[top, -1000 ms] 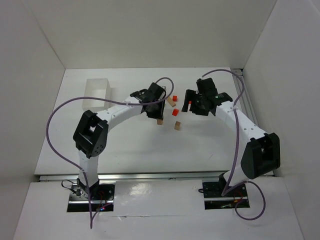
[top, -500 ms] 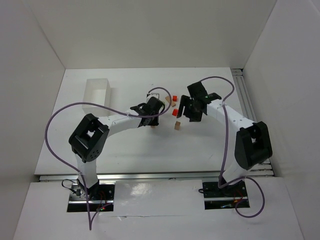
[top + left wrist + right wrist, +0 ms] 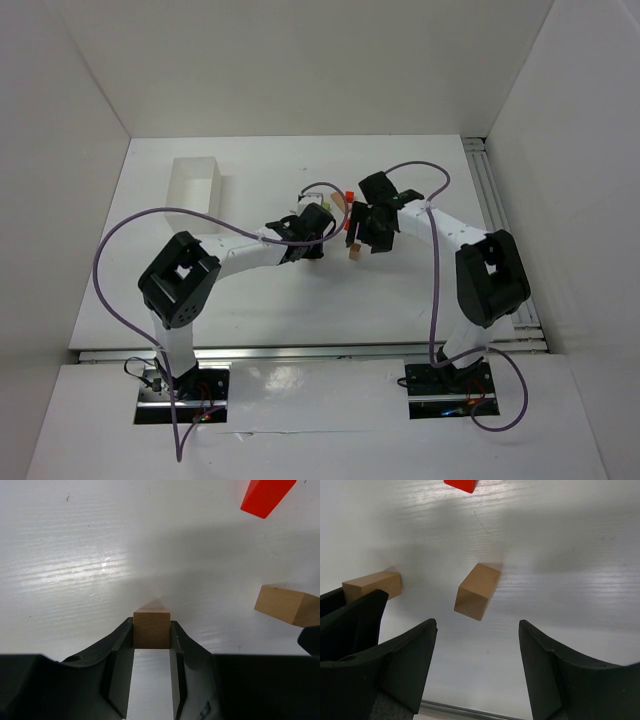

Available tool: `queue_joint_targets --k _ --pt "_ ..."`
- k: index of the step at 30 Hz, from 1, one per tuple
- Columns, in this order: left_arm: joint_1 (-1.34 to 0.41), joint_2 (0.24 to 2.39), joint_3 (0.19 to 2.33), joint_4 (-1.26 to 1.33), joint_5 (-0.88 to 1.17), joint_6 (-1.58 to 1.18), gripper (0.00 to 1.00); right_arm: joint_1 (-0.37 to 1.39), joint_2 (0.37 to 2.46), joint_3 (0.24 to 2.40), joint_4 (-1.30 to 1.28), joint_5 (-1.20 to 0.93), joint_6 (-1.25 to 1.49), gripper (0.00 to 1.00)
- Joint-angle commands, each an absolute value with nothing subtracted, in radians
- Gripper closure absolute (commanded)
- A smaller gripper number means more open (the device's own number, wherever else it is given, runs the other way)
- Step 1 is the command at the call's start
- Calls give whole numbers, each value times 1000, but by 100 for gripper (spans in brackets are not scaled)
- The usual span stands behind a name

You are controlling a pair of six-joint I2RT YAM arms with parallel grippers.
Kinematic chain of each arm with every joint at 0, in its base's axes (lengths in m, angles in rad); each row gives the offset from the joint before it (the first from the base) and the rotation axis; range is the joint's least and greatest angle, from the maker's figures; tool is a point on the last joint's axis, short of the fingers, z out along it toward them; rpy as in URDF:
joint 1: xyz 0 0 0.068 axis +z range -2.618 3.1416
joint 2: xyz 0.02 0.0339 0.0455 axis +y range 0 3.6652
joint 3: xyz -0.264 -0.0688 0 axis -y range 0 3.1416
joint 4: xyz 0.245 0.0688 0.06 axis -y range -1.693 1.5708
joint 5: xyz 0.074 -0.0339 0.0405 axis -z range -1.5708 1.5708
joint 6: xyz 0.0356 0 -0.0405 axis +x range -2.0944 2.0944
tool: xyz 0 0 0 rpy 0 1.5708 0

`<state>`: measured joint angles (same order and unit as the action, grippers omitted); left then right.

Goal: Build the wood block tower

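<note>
left gripper (image 3: 151, 628): pinching held tan block (image 3: 151, 630), mid-table | right gripper (image 3: 476, 628): spread, empty | loose tan block (image 3: 477, 598): mid-table, just ahead, centred between the right fingers, long axis skewed across their gap | right arm nearer

We're looking at a robotics lab test cell, no question. White panels (image 3: 70, 180) close in the left, back and right of the frame, boxing a plain white counter (image 3: 400, 290). Two white-and-black machines, the left arm (image 3: 238, 254) and the right arm (image 3: 445, 222), stand on metal base plates (image 3: 180, 390) fixed by an aluminium rail (image 3: 300, 352) running across the bottom. Purple cables (image 3: 98, 265) loop loose off both. The props are small: a translucent box (image 3: 197, 185) at upper left, and in the left wrist close-up a tan block (image 3: 151, 628) is pinched between black fingers (image 3: 117, 652).
</note>
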<state>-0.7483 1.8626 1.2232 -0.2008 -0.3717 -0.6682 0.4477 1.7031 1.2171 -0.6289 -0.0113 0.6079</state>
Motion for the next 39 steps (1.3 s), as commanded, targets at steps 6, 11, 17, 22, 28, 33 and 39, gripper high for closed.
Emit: queue_joint_targets --k 6,11,17,22,28,33,39 --pt "-773 1784 1180 -218 -386 -709 42 488 1746 1221 -566 26 627 29" --pt "-773 1755 1169 -227 -396 -709 30 488 1770 1241 -566 57 637 32" --pt "-773 1737 1169 -227 -396 -699 32 497 1792 1250 -557 77 637 44" --pt "-773 1727 1169 -227 -387 -699 38 497 1792 1250 -546 97 637 65" --pt "-773 1718 1169 -236 -367 -690 37 515 1781 1250 -555 115 615 81" --pt "-773 1718 1169 -245 -335 -680 35 560 1758 1250 -597 136 572 81" --pt "-773 1746 1178 -235 -301 -670 46 589 1749 1250 -620 155 563 81"
